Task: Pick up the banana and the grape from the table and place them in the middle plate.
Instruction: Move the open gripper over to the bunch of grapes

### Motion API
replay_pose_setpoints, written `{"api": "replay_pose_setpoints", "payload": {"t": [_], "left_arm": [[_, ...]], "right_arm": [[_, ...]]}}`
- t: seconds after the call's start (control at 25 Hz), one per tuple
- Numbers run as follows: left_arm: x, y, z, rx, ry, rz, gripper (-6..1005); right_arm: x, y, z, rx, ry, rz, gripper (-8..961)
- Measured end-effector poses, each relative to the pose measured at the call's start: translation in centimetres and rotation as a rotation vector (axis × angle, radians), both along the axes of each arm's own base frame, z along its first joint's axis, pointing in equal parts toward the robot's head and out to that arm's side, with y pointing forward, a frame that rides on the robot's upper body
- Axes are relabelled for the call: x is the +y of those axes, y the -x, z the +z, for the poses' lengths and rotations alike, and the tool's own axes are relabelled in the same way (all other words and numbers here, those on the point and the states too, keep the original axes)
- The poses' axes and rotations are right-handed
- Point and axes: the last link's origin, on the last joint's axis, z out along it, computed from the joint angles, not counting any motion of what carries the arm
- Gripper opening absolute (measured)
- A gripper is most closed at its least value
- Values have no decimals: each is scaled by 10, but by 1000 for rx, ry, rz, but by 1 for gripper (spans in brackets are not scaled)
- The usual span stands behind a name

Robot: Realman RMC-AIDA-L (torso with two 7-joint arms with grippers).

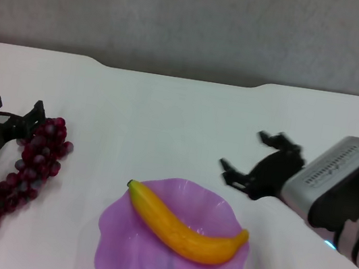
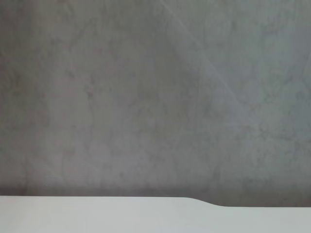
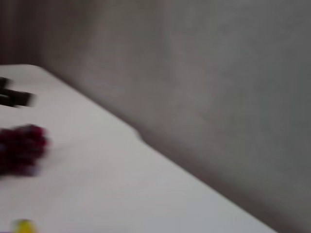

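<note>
The yellow banana (image 1: 185, 229) lies across the purple scalloped plate (image 1: 127, 246) at the near middle of the white table (image 1: 168, 119). Its tip also shows in the right wrist view (image 3: 22, 226). The dark red grape bunch (image 1: 18, 181) lies on the table at the left and shows blurred in the right wrist view (image 3: 22, 148). My left gripper (image 1: 6, 114) is open well above the table, clear of the grapes. My right gripper (image 1: 252, 157) is open and empty, to the right of and beyond the plate.
The table's far edge has a notch (image 1: 179, 74) against a grey wall; the same edge shows in the left wrist view (image 2: 204, 202).
</note>
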Motion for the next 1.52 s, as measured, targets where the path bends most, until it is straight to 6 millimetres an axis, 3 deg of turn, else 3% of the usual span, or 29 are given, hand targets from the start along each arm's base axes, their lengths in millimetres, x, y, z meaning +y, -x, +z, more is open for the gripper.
{"api": "replay_pose_setpoints", "payload": {"t": [0.24, 0.6, 0.8, 1.08, 1.4, 1.52], "left_arm": [[0, 0, 1, -15, -10, 4, 861], [-5, 4, 2, -20, -19, 13, 849], [-4, -1, 0, -40, -22, -4, 842], [-4, -4, -1, -80, -20, -18, 832], [2, -34, -14, -132, 125, -57, 821], [4, -51, -5, -107, 186, -54, 817]], "right_arm": [[0, -37, -5, -40, -186, -87, 894], [-7, -67, 0, 33, -440, -45, 894], [-13, -94, 14, 196, -451, 17, 894], [-12, -112, 22, 303, -419, -28, 894], [-20, -130, 27, 261, -431, -71, 894], [-20, -132, 28, 259, -435, -76, 894]]}}
